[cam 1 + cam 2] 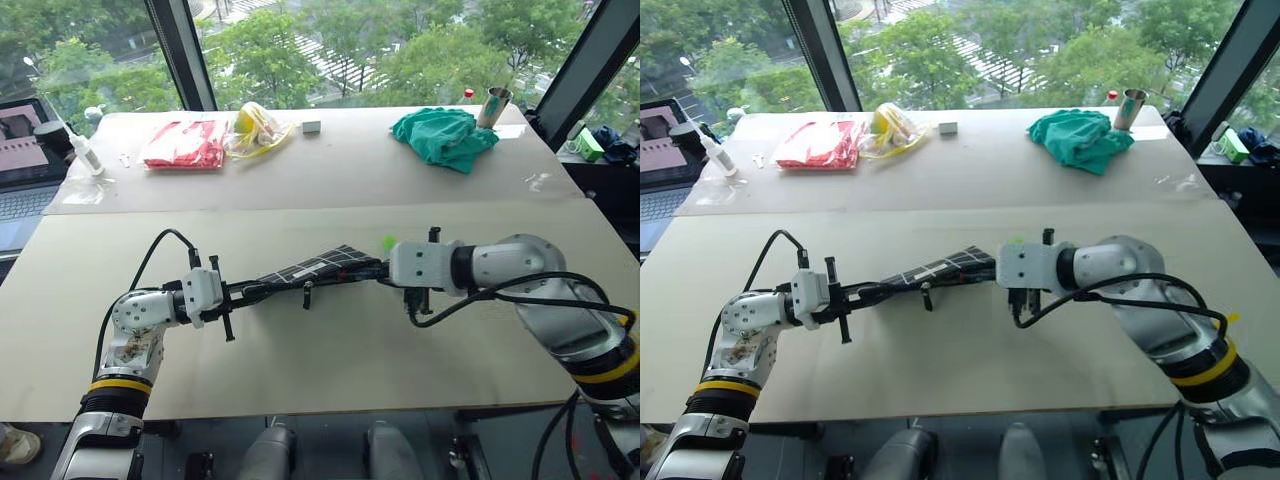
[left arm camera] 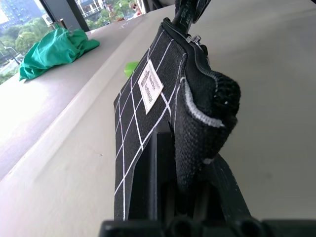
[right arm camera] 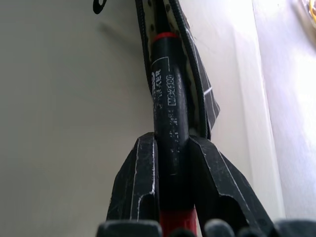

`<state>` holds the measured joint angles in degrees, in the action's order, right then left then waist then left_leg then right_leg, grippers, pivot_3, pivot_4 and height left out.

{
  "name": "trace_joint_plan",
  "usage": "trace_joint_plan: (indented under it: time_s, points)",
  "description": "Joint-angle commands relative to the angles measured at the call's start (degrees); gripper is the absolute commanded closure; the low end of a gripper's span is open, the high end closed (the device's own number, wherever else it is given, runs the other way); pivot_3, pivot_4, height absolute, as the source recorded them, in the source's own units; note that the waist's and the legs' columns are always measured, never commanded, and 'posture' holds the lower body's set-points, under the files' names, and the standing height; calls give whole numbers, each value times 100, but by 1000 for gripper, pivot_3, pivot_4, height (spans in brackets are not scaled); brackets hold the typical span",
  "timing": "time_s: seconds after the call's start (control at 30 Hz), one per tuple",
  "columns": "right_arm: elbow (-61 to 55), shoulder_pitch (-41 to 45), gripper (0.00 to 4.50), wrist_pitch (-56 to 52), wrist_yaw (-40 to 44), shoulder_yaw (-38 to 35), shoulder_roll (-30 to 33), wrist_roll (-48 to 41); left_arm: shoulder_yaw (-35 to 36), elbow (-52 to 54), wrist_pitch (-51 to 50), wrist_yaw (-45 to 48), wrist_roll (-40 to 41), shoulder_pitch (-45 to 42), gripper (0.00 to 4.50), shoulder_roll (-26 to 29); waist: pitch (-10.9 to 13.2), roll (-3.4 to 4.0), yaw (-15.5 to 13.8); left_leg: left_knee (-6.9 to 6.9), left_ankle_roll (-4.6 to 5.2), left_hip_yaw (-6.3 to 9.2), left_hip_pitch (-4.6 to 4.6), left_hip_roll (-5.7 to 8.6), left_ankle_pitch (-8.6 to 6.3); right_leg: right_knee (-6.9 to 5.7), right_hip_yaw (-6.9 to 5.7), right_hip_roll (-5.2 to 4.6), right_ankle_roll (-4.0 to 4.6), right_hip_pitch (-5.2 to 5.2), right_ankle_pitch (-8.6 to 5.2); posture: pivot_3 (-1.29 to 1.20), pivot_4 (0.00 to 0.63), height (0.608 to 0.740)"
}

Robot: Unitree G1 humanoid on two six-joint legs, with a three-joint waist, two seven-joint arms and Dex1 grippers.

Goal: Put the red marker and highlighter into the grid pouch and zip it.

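Over the near table (image 1: 330, 370), my left gripper (image 2: 190, 197) was clenched on one end of the grid pouch (image 1: 318, 268), holding the black, white-lined fabric off the surface so that it stretched toward the right arm. In the left wrist view the pouch stood on edge between the black fingers (image 2: 148, 187), its small white label (image 2: 151, 89) facing outward and the zipper teeth running along the upper seam.

My right gripper (image 3: 173, 163) was grasping the red marker (image 3: 170, 113) by its black barrel, a red band visible farther up and the red end showing down between the fingers. The marker's far end lay in the pouch's open mouth, the zipper edges passing on either side of it. From the head camera the right gripper (image 1: 992, 271) met the pouch's far end.

The highlighter (image 1: 388, 242) showed as a light-green spot just beside the right gripper, behind the pouch; I could not tell whether it lay on the table or partly inside.

On the far table a red plastic bag (image 1: 184, 145), a yellow bag (image 1: 256, 129), a green cloth (image 1: 445, 137) and a metal cup (image 1: 497, 103) sat well apart from the work.
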<state>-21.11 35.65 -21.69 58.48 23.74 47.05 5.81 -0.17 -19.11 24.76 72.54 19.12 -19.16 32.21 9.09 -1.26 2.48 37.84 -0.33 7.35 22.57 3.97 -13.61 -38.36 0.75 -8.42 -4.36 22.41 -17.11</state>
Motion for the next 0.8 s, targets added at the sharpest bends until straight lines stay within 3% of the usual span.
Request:
trace_joint_plan:
  time_s: [0.03, 0.5, 0.57, 0.73, 0.8]
  points:
    - [190, 403, 3988, 431, -46, 314, -349, 445, 3, 54, 37, 8, 21, -44, 4500, -14, 0, 0, 1, 0, 0, 1, 0, 0, 0, -2, -1, 0, 0, 0, 0, 0, 150, 740]
    - [1980, 867, 3988, 2367, -412, 959, -1615, 1257, -32, -71, 36, 39, 10, -212, 4500, -90, 0, 0, 0, 1, -15, 5, 2, 3, 9, -12, 0, 0, 0, 10, 0, 0, 150, 740]
    - [2050, 836, 2990, 2265, -244, 793, -1644, 1077, -25, -69, 35, 41, 3, -217, 4500, -95, 0, 0, 0, 1, -32, 4, 2, 3, 19, -14, 0, 0, 0, 10, 0, 0, 150, 740]
    - [1935, 977, 1424, 1236, 247, 106, -1551, 454, -14, -25, 20, 36, -1, -172, 4500, -86, 0, 0, -11, 1, -31, 6, 2, 3, 18, -15, 0, 0, 0, 9, 0, 0, 150, 740]
    - [1725, 1004, 1424, 861, 661, -327, -1296, -103, -9, -19, 15, 23, -6, -159, 4500, -78, 0, 0, -23, 1, -29, 9, 2, 3, 17, -14, -1, 0, 0, 7, 0, 0, 150, 740]
